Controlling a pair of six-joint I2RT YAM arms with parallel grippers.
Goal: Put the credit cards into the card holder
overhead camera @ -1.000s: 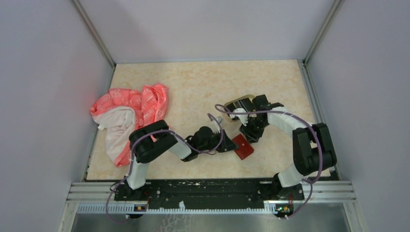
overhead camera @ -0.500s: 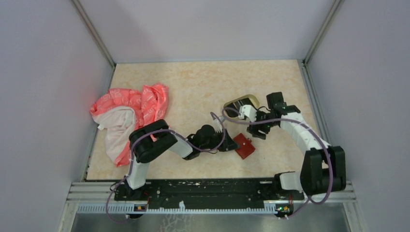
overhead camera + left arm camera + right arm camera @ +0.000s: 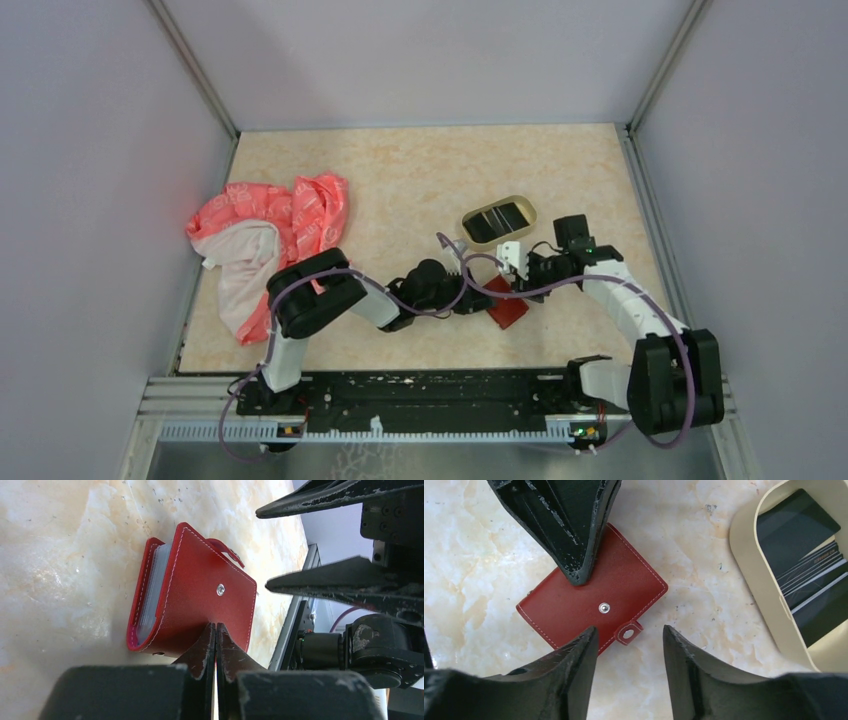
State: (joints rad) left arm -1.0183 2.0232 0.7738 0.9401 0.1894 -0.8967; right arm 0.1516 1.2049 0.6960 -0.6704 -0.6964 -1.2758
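Note:
The red card holder (image 3: 507, 306) lies closed on the table, snap tab (image 3: 628, 632) loose at its edge. It also shows in the left wrist view (image 3: 200, 595), with clear sleeves visible under the slightly raised cover. My left gripper (image 3: 480, 299) is shut, and its tips (image 3: 216, 626) rest on the holder's cover. My right gripper (image 3: 630, 629) is open and empty. It hovers over the holder's edge with the tab between its fingers. Dark credit cards with pale stripes (image 3: 806, 575) lie in the oval tan tray (image 3: 499, 219), behind the right gripper.
A pink and white cloth (image 3: 265, 240) lies bunched at the table's left side. The tan tray's rim (image 3: 749, 555) sits close behind the holder. Walls enclose the table on three sides.
My right arm has drawn back from over the tray and risen a little by the holder, leaving the tray uncovered. The left arm and the holder have not moved.

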